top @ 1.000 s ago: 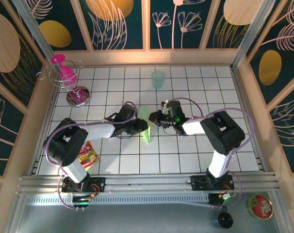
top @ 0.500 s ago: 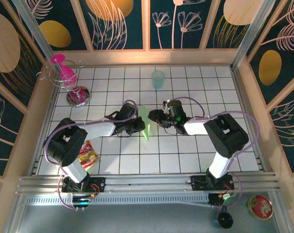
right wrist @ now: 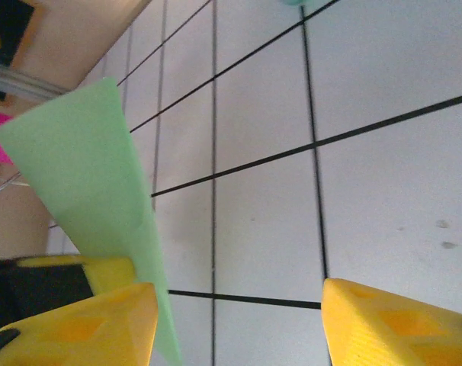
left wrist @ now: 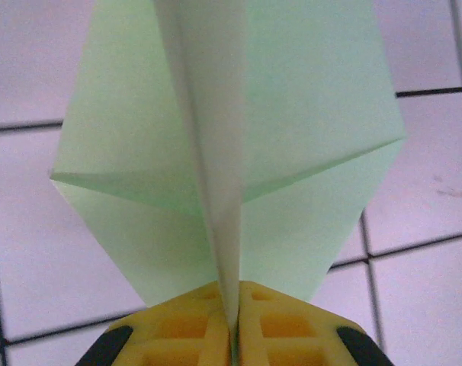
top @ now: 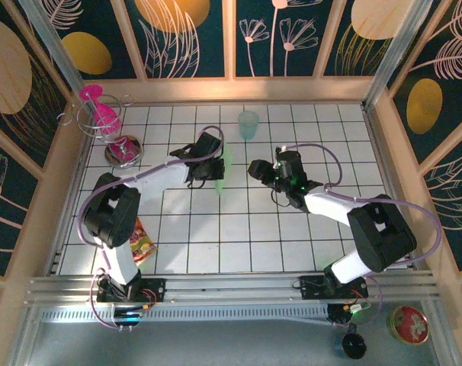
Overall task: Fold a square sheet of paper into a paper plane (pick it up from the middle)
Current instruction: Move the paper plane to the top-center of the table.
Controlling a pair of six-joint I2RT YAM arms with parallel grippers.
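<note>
The paper plane is a light green folded dart, standing on edge above the tiles left of centre. My left gripper is shut on it. In the left wrist view the plane rises from its centre fold, which is pinched between the yellow fingers of the left gripper, and the wings spread to both sides. My right gripper hangs open just right of the plane. In the right wrist view the right gripper has bare tile between its fingers, and the plane passes beside its left fingertip.
A translucent teal cup stands at the back centre. A wire stand with a pink object and a metal dish sit at the back left. A snack packet lies near the left arm's base. Wooden walls ring the table.
My left gripper has shut on the plane and carried it up and toward the back. My right gripper has opened, let go of the plane and drawn off to the right.
</note>
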